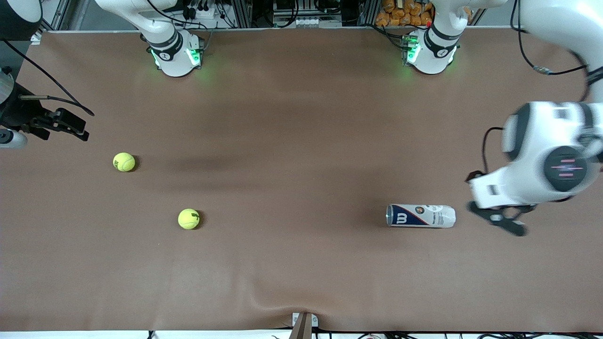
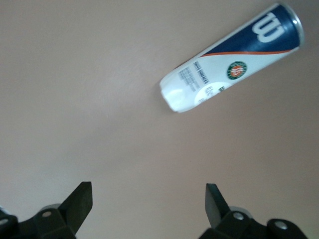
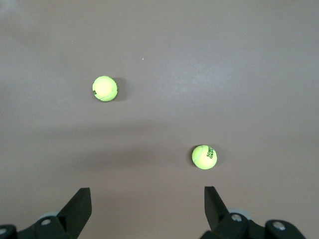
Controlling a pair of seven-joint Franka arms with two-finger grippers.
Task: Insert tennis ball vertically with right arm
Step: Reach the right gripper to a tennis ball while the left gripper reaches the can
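Opening step of the ball insertion, by the look of it: nothing gripped, nothing yet in the can.

Seen first, at the right arm's end of the worktop and well apart from the can: right end effector, fingers spread wide and pinching nothing, hanging over bare worktop.

Next, first tennis ball, loose on the worktop, farther from the front camera than the can and well toward the right arm's end from it.

Then second tennis ball, about level with the can and closer to it than the first, though well apart from it too.

Then the can itself, lying on its side with its rimmed blue end turned toward the balls and its white end toward the left arm's end.

Last, just beside the can's white end: left end effector, spread and empty, over the worktop.

Likely called for next: lowering the right end effector over one ball and closing on it, while the can gets stood upright, mouth up, since a vertical drop looks impossible with it lying flat.
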